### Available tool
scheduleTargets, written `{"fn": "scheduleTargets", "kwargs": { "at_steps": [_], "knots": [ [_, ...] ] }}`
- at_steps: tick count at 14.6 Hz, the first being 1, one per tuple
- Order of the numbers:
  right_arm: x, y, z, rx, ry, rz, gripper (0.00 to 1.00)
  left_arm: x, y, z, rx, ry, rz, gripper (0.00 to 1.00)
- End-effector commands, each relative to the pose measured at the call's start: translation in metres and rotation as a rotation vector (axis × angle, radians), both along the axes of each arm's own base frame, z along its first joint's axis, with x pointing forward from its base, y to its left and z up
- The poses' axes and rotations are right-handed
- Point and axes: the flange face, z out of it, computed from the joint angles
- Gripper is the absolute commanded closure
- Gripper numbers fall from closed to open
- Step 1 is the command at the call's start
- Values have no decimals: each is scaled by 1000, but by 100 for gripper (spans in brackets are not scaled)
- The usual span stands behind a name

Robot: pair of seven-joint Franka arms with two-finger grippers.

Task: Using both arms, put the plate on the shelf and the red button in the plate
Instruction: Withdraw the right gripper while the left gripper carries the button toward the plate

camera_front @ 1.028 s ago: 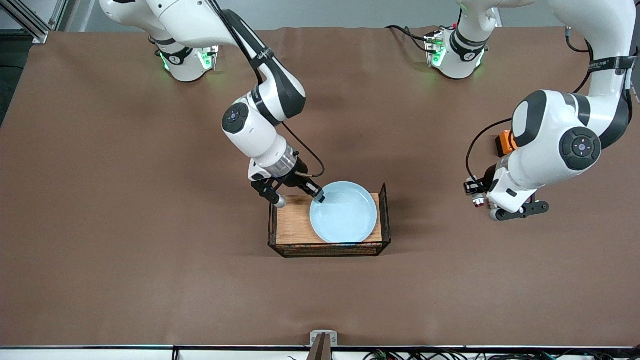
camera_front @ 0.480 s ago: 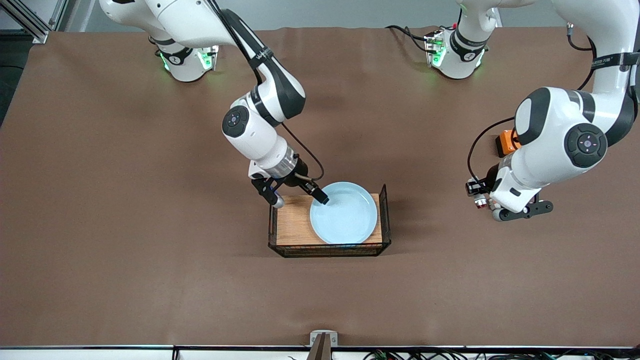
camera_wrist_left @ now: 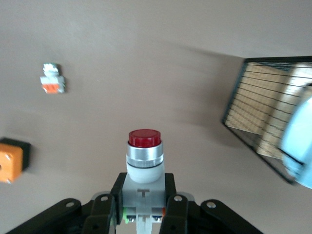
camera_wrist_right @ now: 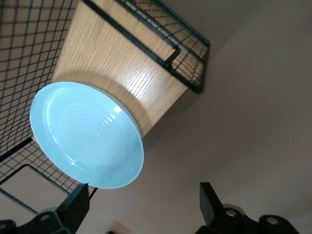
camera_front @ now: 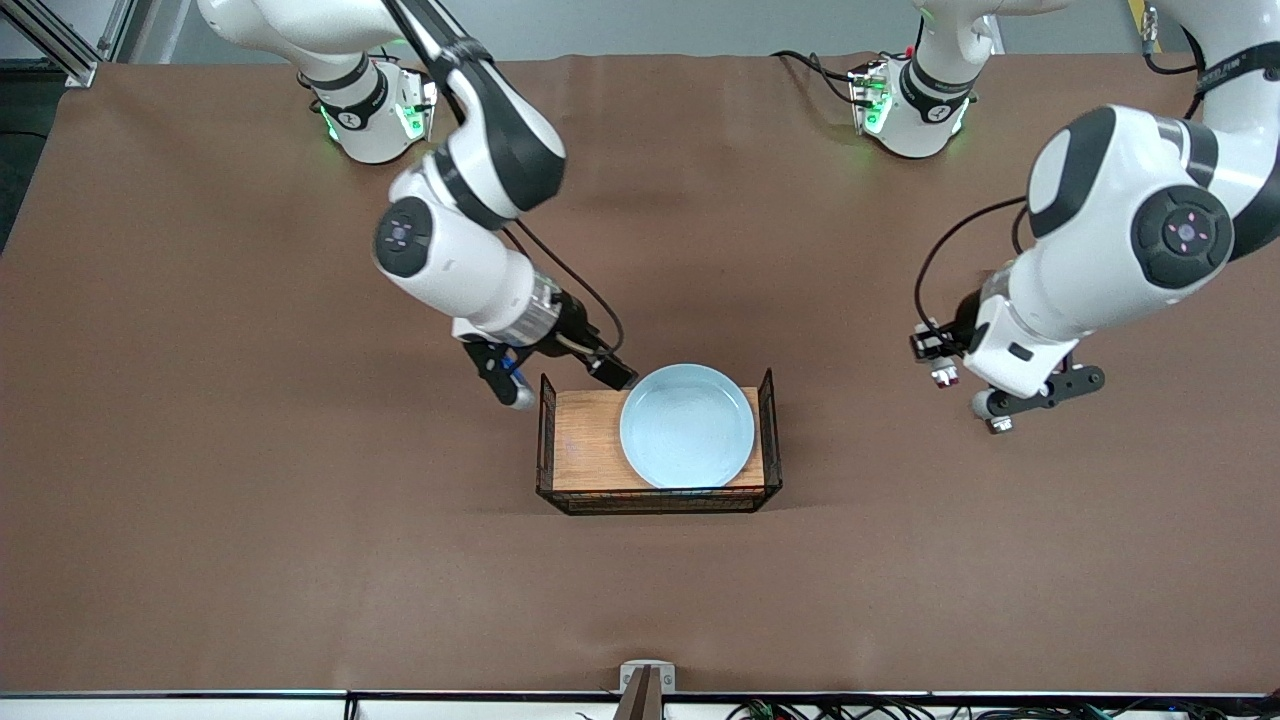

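Observation:
The pale blue plate (camera_front: 687,425) lies flat in a wire-sided wooden tray (camera_front: 585,450), at the end toward the left arm. It also shows in the right wrist view (camera_wrist_right: 85,134). My right gripper (camera_front: 612,372) is open and empty. It hangs just off the plate's rim, over the tray's corner, and its fingers (camera_wrist_right: 210,201) stand wide apart. My left gripper (camera_front: 935,355) is shut on the red button (camera_front: 941,376). It holds the button over bare table toward the left arm's end. The red cap points away from the fingers (camera_wrist_left: 144,139).
An orange-and-white switch piece (camera_wrist_left: 52,80) and an orange square box (camera_wrist_left: 9,158) lie on the table near the left arm; the arm hides them in the front view. The tray's upright wire walls (camera_wrist_left: 253,107) stand at its two short ends.
My right gripper has let go of the plate's rim and drawn back from it toward its own end. My left gripper has risen and shifted a little toward the tray, still holding the button.

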Motion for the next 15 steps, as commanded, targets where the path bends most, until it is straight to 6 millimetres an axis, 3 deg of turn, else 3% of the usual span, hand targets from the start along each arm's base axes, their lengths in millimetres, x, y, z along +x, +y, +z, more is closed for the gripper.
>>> {"fn": "scheduleTargets", "kwargs": {
  "at_steps": [1, 3, 7, 10, 15],
  "knots": [
    [-7, -41, 51, -97, 24, 73, 0, -14, -49, 29, -23, 1, 115, 71],
    [-9, -81, 76, -181, 55, 228, 0, -26, -87, 29, -27, 26, 232, 71],
    [-1, -204, 116, -207, 17, 540, 0, -31, -158, 18, -70, 27, 507, 71],
    [-1, -272, 134, -306, -42, 798, 0, -23, -188, 1, -148, 11, 700, 71],
    [0, -387, 151, -305, -126, 1067, 0, 3, -217, -33, -315, -17, 970, 71]
  ]
}}
